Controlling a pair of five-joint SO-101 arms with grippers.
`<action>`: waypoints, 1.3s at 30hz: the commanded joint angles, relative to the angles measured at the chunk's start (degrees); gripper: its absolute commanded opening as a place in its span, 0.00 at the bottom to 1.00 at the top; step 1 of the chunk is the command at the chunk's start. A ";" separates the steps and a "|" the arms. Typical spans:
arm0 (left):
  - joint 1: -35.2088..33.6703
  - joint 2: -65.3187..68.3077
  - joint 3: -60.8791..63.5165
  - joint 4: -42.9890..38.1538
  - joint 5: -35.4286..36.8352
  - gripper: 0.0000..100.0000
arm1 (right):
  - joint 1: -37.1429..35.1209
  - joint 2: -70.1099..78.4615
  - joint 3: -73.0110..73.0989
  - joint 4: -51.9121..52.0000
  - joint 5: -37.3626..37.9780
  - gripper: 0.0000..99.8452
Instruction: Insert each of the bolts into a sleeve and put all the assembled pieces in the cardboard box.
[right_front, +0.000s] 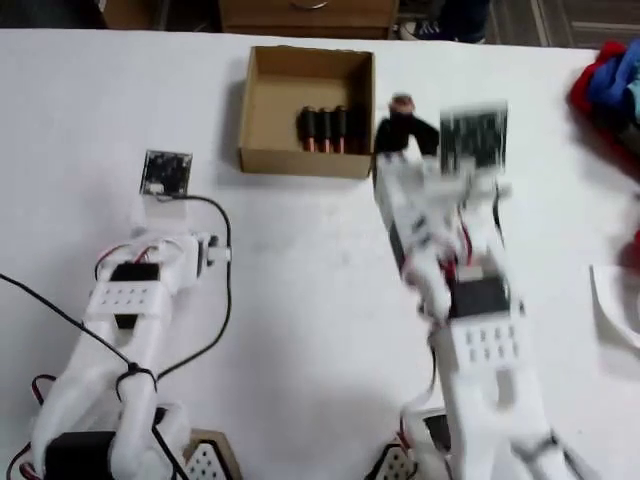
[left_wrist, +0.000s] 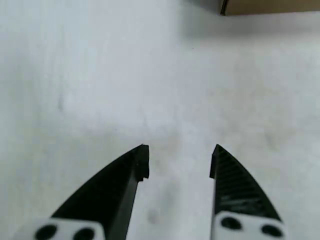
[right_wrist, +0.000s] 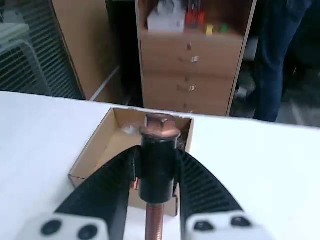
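Cardboard box (right_front: 300, 160), table's (right_front: 300, 290) far edge: seemingly three assembled pieces (right_front: 325, 129) inside. Right gripper (right_wrist: 157, 156) clamps sleeved bolt (right_wrist: 159, 128) beside box's right wall; left gripper (left_wrist: 179, 162) jaws parted over bare table.

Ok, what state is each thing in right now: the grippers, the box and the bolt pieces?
Left gripper: open, empty.
Right gripper: shut on the held piece.
Held piece: bolt seated in its black sleeve, head up, not yet in the box.
Cardboard box: open-topped, holding three pieces.
Three pieces: assembled, lying side by side inside the box.
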 joint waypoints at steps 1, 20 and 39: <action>-0.35 -2.37 0.84 -1.58 -0.26 0.21 | -0.48 15.08 -11.43 9.54 -8.44 0.02; -0.35 -2.46 0.48 -1.85 -0.26 0.21 | -5.67 69.67 -85.36 28.88 -9.14 0.02; -0.09 -2.37 0.40 -1.93 -0.35 0.21 | -9.45 112.75 -125.54 20.26 -15.82 0.02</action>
